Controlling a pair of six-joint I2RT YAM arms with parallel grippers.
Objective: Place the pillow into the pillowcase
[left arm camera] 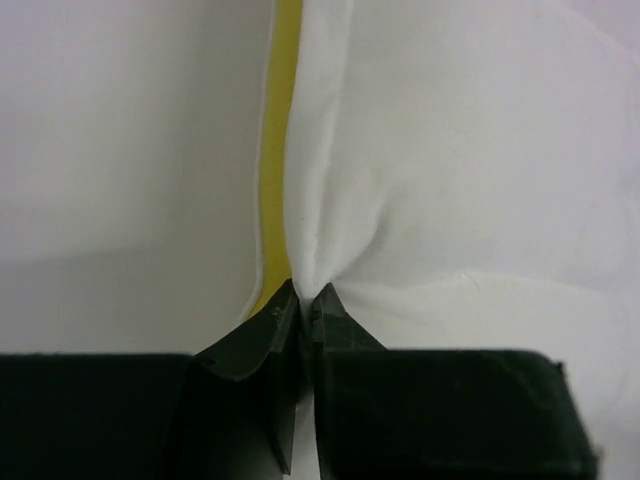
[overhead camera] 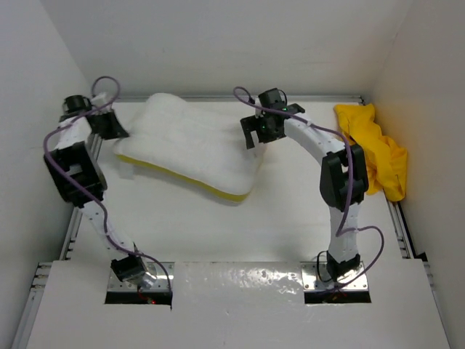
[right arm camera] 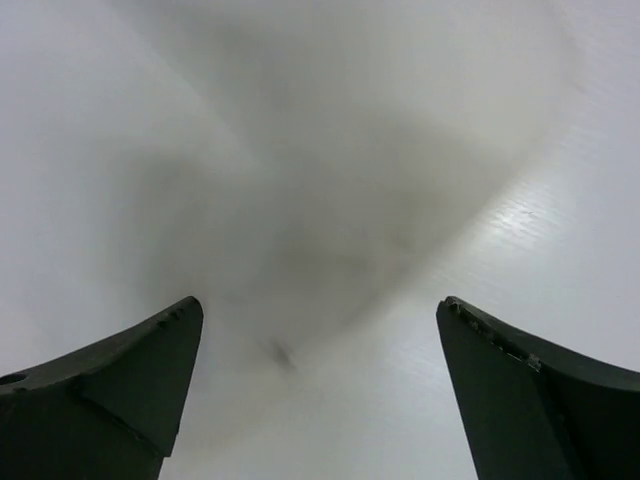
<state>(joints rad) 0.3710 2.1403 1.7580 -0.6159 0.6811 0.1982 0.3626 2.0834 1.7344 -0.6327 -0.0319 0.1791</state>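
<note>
Left gripper (left arm camera: 305,298) pinched closed, right gripper (right arm camera: 320,302) spread wide.

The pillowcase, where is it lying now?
In the top view the pillowcase lies crumpled at the table's far right, by the wall, apart from the pillow.

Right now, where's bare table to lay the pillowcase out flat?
The broad bare table between the pillow and the two arm bases. Crowded: the far left, where the left gripper pinches the pillow, and the far right, with right arm and crumpled pillowcase.

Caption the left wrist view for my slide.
Left gripper shut, pinching the puffy white pillow beside its yellow edge band.
</note>
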